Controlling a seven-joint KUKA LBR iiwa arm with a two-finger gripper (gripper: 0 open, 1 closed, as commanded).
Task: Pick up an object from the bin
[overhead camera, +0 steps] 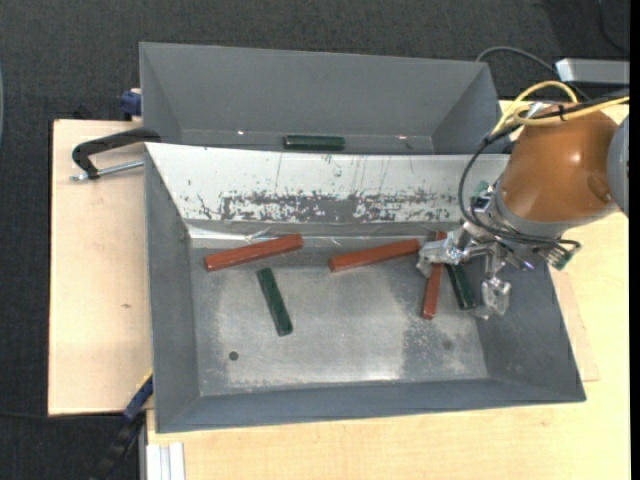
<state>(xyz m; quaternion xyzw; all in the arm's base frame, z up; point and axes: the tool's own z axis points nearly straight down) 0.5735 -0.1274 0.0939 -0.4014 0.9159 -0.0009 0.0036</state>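
We read no legible text, label, brand, number or sign. The grey bin (300, 98) carries only irregular dark scuff marks (320, 206) along its far wall, and these form no characters we can make out.

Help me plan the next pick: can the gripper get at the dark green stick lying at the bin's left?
Probably yes. The dark green stick lies on bare bin floor, apart from the red stick behind it and off the walls, open from above. The gripper hangs at the far right.
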